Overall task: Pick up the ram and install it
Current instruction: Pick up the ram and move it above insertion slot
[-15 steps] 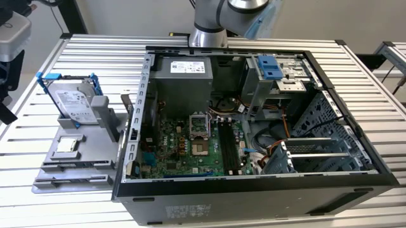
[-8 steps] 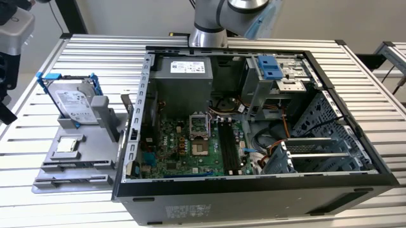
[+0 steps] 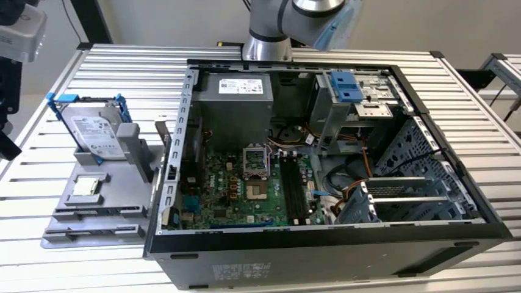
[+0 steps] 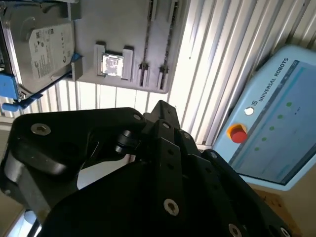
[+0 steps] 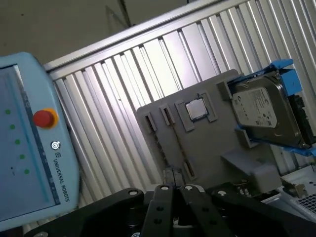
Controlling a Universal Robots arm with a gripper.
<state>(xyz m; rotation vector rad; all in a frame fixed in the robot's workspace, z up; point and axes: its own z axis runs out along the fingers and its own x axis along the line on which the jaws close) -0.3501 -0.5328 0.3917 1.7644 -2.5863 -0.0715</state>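
Note:
The ram is in view. My gripper (image 5: pixel 176 187) (image 4: pixel 160 106) is black and hangs high above the slatted table, to one side of a grey fixture tray (image 5: pixel 212 143) (image 4: pixel 123 24) (image 3: pixel 97 201). Its fingers stand together, shut, with nothing seen between them. The tray's narrow grooves (image 5: pixel 158 118) (image 4: pixel 153 66) hold the ram sticks. The long black motherboard slots (image 3: pixel 294 186) lie inside the open computer case (image 3: pixel 326 244), right of the processor socket.
A silver hard drive (image 3: pixel 97 134) (image 4: pixel 44 44) (image 5: pixel 266 111) in blue brackets leans on the tray, with a small square chip (image 3: pixel 87 186) (image 4: pixel 112 65) (image 5: pixel 196 109) beside it. A light blue teach pendant (image 4: pixel 276 113) (image 5: pixel 24 138) sits across the table from the arm's base.

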